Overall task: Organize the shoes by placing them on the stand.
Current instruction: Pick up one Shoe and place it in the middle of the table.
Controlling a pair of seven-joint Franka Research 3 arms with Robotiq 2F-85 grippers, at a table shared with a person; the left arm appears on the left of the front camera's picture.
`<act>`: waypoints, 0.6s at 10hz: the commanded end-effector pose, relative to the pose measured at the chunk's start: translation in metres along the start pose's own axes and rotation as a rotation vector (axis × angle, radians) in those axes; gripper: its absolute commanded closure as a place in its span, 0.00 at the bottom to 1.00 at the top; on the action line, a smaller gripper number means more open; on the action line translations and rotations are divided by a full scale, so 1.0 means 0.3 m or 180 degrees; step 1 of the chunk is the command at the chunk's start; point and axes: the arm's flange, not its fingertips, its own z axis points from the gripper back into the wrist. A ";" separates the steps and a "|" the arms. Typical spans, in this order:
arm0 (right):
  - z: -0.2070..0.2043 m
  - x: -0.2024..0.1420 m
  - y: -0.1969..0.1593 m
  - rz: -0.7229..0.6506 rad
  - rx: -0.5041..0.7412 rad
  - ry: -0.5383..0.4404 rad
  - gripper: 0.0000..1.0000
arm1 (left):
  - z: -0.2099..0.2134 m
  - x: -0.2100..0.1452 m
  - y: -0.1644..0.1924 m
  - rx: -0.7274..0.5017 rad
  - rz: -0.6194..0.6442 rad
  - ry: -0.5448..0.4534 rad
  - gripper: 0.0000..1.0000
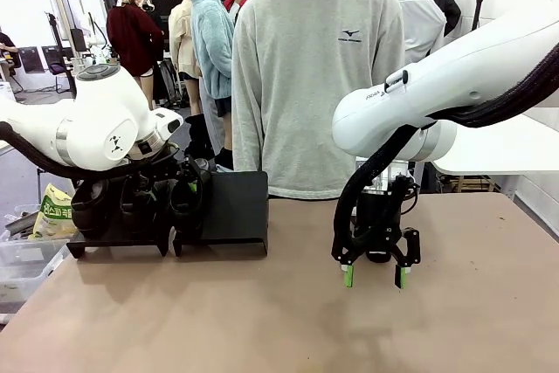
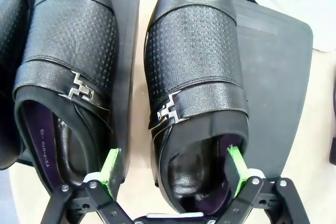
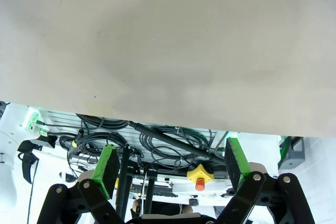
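here, left gripper (image 2: 170,169) spread wide over the heel of one black shoe (image 2: 194,77), green pads (image 2: 235,165) flanking the shoe's opening on either side, contact with the leather hard to judge, nothing clamped. shoe toe-away on a dark stand panel (image 2: 278,77), silver buckle across its strap. just beside it, second shoe (image 2: 68,66) of the same kind, own buckle showing, on the neighbouring panel; sliver of a third at the picture's edge. from the front, left arm bent low over the black stand (image 1: 236,211) at the table's left, shoes (image 1: 140,203) lined up in the stand's left part under the wrist, rightmost section bare.

over on the other side, right gripper (image 1: 376,277) also fully open, empty, fingertips pointing down and hovering just above the brown table (image 1: 262,321), well apart from the stand. in its own wrist view, green pads (image 3: 107,163) wide apart against cables and a yellow-and-red stop button (image 3: 199,177) past the table's edge, with bare tabletop above.

beyond the table, person in a grey sweatshirt (image 1: 306,76) standing at the far side, right behind the stand's bare section.
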 end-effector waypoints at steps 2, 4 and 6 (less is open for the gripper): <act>0.001 -0.002 0.000 0.0011 -0.0031 -0.0021 0.00 | 0.204 -0.143 -0.052 -0.0281 -0.0468 -0.0371 0.00; 0.001 -0.002 0.000 0.0011 -0.0031 -0.0021 0.00 | 0.389 -0.263 -0.074 -0.0444 -0.0680 -0.0641 0.00; 0.001 -0.002 0.000 0.0011 -0.0031 -0.0021 0.00 | 0.471 -0.407 -0.093 -0.0370 -0.0753 -0.0016 0.00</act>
